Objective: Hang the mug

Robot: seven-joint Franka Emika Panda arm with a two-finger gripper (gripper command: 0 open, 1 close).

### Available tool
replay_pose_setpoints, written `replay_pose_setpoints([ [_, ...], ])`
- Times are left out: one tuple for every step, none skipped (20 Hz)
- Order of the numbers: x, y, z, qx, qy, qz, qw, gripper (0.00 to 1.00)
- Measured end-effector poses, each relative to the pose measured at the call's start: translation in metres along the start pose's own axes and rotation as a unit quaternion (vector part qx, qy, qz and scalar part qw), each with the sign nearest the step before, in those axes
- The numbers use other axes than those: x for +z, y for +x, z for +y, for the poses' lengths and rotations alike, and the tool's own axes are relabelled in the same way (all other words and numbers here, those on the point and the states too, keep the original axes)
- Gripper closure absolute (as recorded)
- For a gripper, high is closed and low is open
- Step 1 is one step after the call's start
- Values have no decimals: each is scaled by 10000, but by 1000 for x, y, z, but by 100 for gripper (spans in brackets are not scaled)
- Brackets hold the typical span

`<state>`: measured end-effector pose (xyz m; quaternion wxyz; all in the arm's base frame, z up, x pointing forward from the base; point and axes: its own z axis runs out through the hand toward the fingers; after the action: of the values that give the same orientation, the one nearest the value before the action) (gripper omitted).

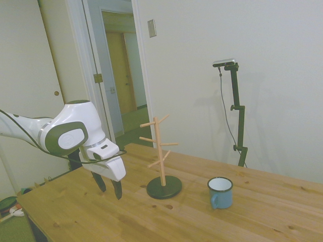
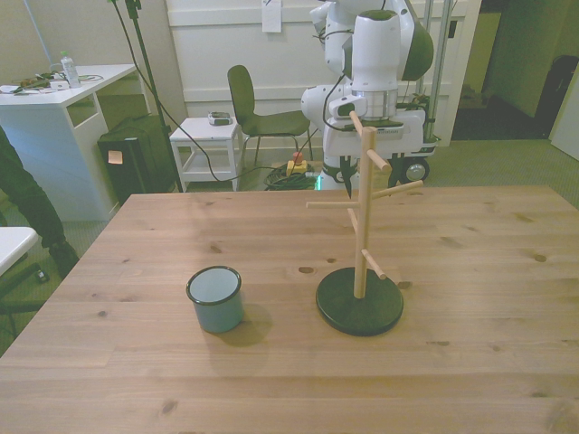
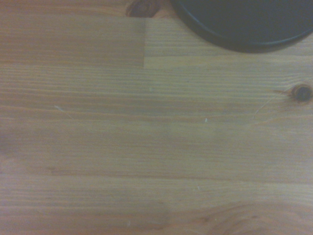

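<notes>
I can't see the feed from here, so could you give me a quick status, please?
Gripper open, empty, above table. Mug upright on table, untouched. Mug tree stands between them.

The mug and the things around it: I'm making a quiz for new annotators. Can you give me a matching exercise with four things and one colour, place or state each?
Things:
1. mug
2. mug tree
3. gripper
4. table

Descriptions:
A. wooden pegs on a round dark base
B. hangs above the table, holding nothing
C. light blue, standing upright on the table
D. knotty wood planks under everything

Pairs: 1-C, 2-A, 3-B, 4-D
</notes>
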<state>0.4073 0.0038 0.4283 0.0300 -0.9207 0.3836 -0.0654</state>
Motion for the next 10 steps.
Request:
replay_pose_setpoints([
  [0,0,0,-1,-5,-5,10000,0],
  [0,0,1,8,-26,-32,10000,0],
  [0,3,4,39,-36,-65,10000,0],
  [-2,8,9,84,-24,-88,9999,0],
  [-6,16,17,154,-10,-99,9998,0],
  [-10,27,28,241,14,-88,9997,0],
  [-14,40,41,325,37,-88,9994,0],
  [-18,53,55,411,53,-83,9991,0],
  [-22,66,69,494,62,-61,9987,0],
  [-26,80,84,575,55,-25,9983,0],
])
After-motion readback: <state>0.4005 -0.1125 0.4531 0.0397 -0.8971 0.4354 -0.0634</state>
